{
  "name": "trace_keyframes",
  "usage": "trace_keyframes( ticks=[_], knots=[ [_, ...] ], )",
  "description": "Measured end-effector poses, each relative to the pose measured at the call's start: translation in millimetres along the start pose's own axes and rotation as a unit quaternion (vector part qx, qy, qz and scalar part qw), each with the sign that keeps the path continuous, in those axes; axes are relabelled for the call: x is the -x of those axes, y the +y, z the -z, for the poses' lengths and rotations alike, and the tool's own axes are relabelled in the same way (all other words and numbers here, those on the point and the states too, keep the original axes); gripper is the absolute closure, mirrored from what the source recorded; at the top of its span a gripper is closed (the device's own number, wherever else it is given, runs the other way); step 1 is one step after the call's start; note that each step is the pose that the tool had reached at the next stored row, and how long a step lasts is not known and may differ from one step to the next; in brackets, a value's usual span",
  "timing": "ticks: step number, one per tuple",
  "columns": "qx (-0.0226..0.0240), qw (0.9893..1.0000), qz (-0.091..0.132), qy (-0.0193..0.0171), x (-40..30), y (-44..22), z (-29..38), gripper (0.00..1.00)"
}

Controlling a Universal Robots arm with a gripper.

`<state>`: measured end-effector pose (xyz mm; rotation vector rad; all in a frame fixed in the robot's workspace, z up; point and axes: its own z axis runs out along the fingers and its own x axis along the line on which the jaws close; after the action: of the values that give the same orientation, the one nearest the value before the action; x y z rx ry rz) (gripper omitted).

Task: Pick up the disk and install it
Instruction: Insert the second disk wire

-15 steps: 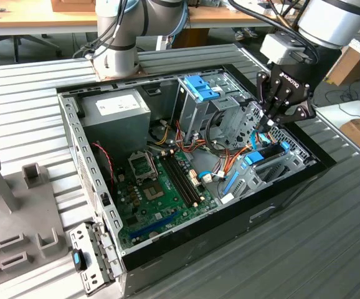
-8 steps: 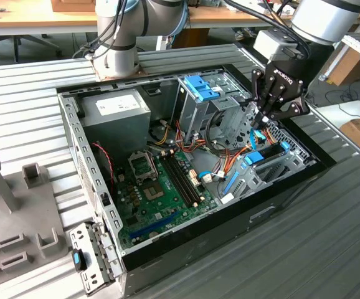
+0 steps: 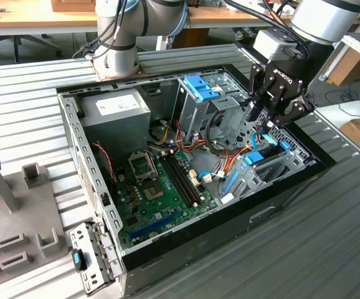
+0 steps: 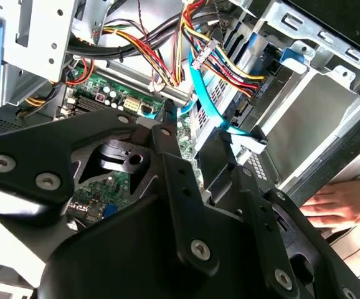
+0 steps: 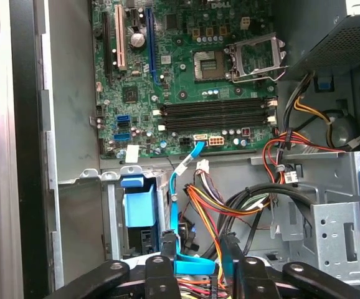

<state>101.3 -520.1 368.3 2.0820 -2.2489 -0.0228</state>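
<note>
The gripper (image 3: 264,121) hangs low inside the open computer case (image 3: 74,134), above the drive bay (image 3: 264,168); I cannot tell whether it grips anything.

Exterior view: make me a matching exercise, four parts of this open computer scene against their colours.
1 power supply box
2 motherboard
3 latch on the drive cage
4 tool

A blue
B black
C grey, white sticker
D green

Pairs: 1-C, 2-D, 3-A, 4-B.
</note>
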Motion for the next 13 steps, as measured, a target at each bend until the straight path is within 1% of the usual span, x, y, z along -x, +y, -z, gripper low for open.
trace_keyframes(
  ticks=[1,4,6,9,11,13],
  knots=[
    [-0.0001,1.0000,0.000,0.0000,0.0,0.6,0.0,0.58],
    [-0.0022,1.0000,0.000,-0.0003,-0.7,9.5,-0.6,0.58],
    [-0.0054,1.0000,0.000,-0.0006,-1.7,22.0,-1.5,0.58],
    [-0.0098,1.0000,0.000,-0.0012,-2.8,35.9,-2.4,0.58],
    [-0.0109,0.9999,0.000,-0.0013,-2.9,37.6,-2.6,0.58],
    [-0.0128,0.9999,0.000,-0.0020,-3.2,41.7,-2.7,0.58]
  ],
)
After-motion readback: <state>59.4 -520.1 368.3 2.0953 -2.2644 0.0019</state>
